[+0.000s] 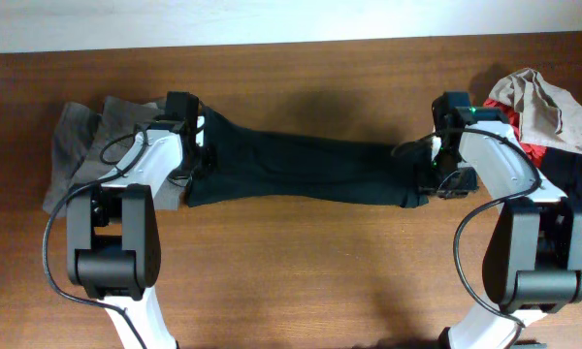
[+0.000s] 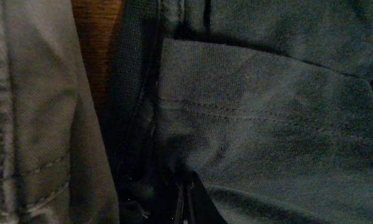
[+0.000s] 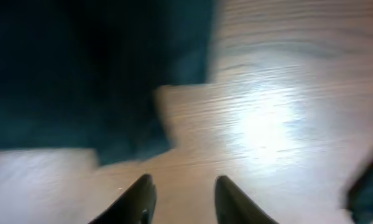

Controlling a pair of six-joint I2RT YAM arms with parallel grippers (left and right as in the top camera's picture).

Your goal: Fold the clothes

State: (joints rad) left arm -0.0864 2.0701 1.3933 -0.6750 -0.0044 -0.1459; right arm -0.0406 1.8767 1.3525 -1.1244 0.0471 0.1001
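Two ends of the black T-shirt [image 1: 301, 170] are treated differently. The left gripper [image 2: 186, 196] is pinched tight on bunched dark fabric, apparently anchoring that end so the shirt lies drawn out along the table [image 1: 301, 267]. The right gripper [image 3: 182, 186] stands with jaws parted over bare wood, holding nothing, the shirt's edge just ahead. Beyond lie grey trousers [image 1: 78, 145] and, opposite, a mixed pile [image 1: 548, 107].

Bare table [image 1: 310, 276] lies open across the lower centre of the frame. The black T-shirt [image 1: 301, 173] spans the middle, grey trousers [image 1: 73, 155] crowd the left and a heaped pile [image 1: 553, 111] the upper right.
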